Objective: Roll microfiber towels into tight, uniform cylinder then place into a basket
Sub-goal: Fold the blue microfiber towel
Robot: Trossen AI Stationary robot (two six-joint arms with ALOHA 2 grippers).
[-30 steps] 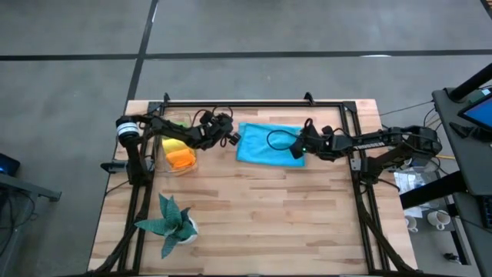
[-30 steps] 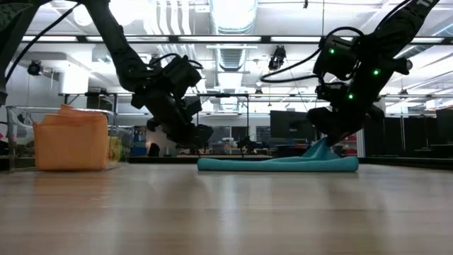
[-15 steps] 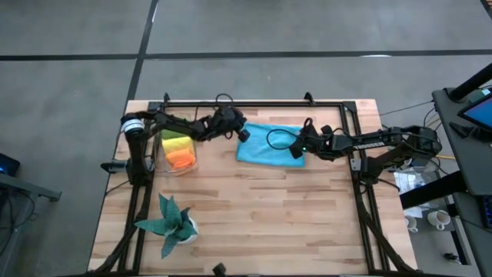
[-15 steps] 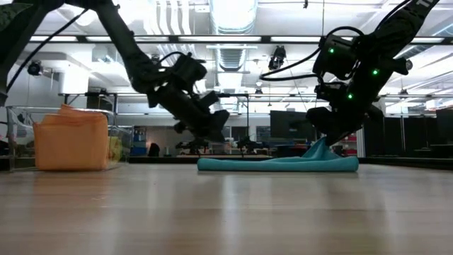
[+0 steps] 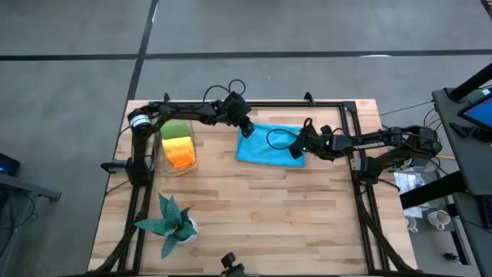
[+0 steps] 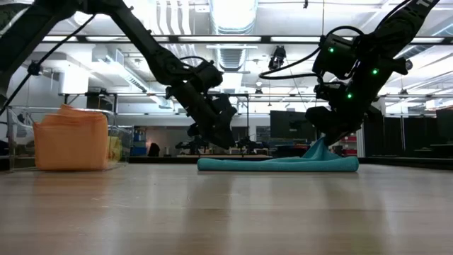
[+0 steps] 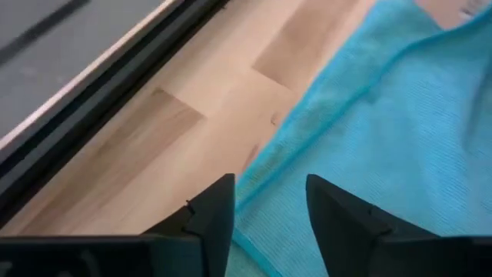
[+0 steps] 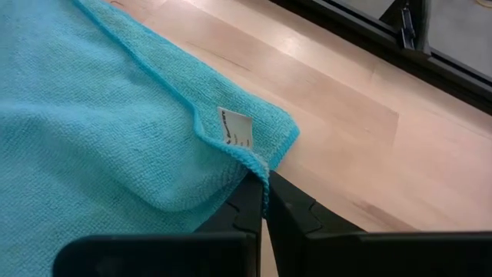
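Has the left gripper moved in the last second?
Yes. The left gripper went from beside the basket to the blue towel's far left corner, fingers now apart.

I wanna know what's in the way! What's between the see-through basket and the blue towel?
Only bare wooden table between basket and blue towel, in the high view; the left arm crosses above.
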